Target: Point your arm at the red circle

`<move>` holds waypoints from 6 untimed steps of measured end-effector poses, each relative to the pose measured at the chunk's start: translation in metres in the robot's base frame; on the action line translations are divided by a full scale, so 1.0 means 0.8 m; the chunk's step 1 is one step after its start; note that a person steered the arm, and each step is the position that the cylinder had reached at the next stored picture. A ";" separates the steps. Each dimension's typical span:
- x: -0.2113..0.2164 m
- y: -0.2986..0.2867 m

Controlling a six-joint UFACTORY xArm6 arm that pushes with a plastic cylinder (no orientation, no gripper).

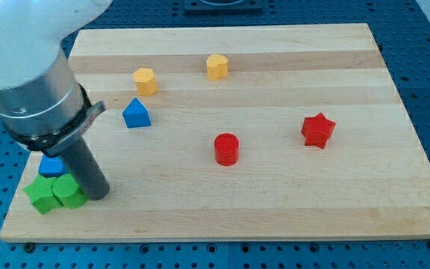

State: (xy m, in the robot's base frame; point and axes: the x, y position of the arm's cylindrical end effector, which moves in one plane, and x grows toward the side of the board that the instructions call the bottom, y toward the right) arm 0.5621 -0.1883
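Pale wooden board (275, 209) on a blue perforated bench fills the view; eight blocks are on it.

Layout: two green blocks, one (42, 195) and the other (69, 191), sit touching at the near left corner, with a small blue block (51, 165) just behind them, partly hidden by the arm. A blue house-shaped block (136, 113) lies further in. Two yellow blocks, (145, 81) and (216, 66), sit toward the far edge. The red circle (226, 149) stands near the board's middle, and a red star (318, 130) is to its right, well apart.

Tool state: the arm carries no claw, only a dark rod, so nothing is held or clamped. The tip (98, 196) rests at the near left, touching or just beside the right-hand green block; exact contact cannot be told.

Risks (judgement): a careless departure could drag the green pair or nudge the small blue block, since all three crowd the rod. A path swinging too far back could clip the blue house-shaped block. Overshoot at the end would shove the red circle rather than point at it, and drifting further right risks indicating the red star instead.

Target relative to the tip: the red circle lies well to the right and somewhat farther back, with bare board between along the direct line.
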 end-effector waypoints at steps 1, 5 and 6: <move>0.000 -0.012; -0.037 0.307; -0.079 0.355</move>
